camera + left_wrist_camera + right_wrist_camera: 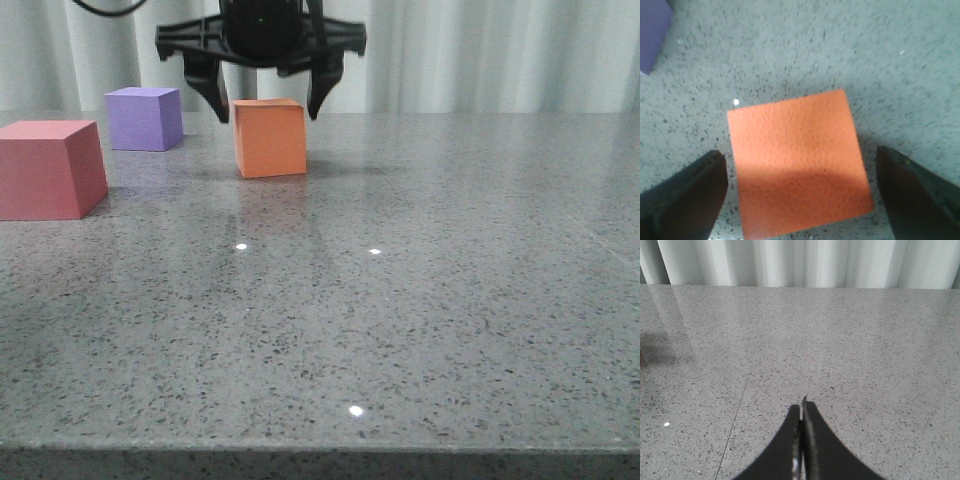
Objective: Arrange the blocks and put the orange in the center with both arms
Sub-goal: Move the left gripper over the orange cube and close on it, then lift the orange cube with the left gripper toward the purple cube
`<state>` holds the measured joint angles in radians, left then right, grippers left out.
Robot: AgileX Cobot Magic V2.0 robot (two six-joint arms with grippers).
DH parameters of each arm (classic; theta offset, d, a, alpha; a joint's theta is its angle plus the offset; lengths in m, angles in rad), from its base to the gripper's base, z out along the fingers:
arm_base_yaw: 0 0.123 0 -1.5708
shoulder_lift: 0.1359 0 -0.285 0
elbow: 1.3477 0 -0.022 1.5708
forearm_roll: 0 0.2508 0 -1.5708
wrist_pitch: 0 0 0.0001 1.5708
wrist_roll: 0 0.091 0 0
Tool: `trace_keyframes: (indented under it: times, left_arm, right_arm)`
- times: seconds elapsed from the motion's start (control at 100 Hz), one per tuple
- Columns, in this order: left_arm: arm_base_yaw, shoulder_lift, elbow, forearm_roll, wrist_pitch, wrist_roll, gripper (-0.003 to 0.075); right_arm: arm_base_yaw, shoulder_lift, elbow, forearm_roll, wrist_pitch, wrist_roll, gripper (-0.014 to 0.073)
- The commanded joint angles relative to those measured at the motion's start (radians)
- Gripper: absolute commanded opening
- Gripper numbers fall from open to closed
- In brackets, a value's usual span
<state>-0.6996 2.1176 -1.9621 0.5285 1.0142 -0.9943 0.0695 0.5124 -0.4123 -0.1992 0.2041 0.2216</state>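
Nearest, the speckled grey table (420, 330) lies bare across the front. Farther in, at the left edge, sits the red-pink cube (48, 168). Beyond it, toward the middle, the orange cube (269, 137) rests on the table, a little tilted to my eye. Over it hangs the left claw (266, 98), spread wide, one finger (682, 200) on each side of the cube and neither touching it. The purple cube (145, 118) stands farther back on the left, well apart from the red-pink one. White curtains (480, 55) close off the rear. The right claw (801, 440) shows only in its wrist view, fingers pressed together, empty, above bare table.
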Motion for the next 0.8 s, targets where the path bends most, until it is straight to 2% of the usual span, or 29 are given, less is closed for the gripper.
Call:
trace_keyframes:
  times: [0.0,0.25,0.32,0.44,0.55,0.61,0.79]
  left_arm:
    - [-0.003,-0.047,-0.034,0.029,-0.021,-0.012,0.0567]
    - [-0.003,-0.039,-0.034,0.031,-0.023,-0.012,0.0543]
    - [-0.003,-0.039,-0.034,0.031,-0.022,-0.012,0.048]
    - [-0.003,-0.039,-0.034,0.038,-0.022,-0.012,0.032]
    - [-0.003,-0.041,-0.034,0.046,-0.004,-0.012,0.0204]
    - [-0.003,-0.053,-0.034,0.055,0.007,-0.006,0.0168]
    - [-0.003,-0.122,-0.034,0.055,-0.003,0.088,0.0165]
  right_arm:
    - [-0.006,0.011,-0.026,-0.014,-0.083,-0.007,-0.0069]
    - [-0.006,0.011,-0.026,-0.014,-0.083,-0.007,-0.0069]
    - [-0.006,0.011,-0.026,-0.014,-0.083,-0.007,-0.0069]
    - [-0.006,0.011,-0.026,-0.014,-0.083,-0.007,-0.0069]
    - [-0.006,0.011,-0.026,-0.014,-0.083,-0.007,-0.0069]
    - [-0.006,0.011,-0.026,-0.014,-0.083,-0.007,-0.0069]
    - [-0.006,0.011,-0.026,-0.014,-0.083,-0.007,-0.0069]
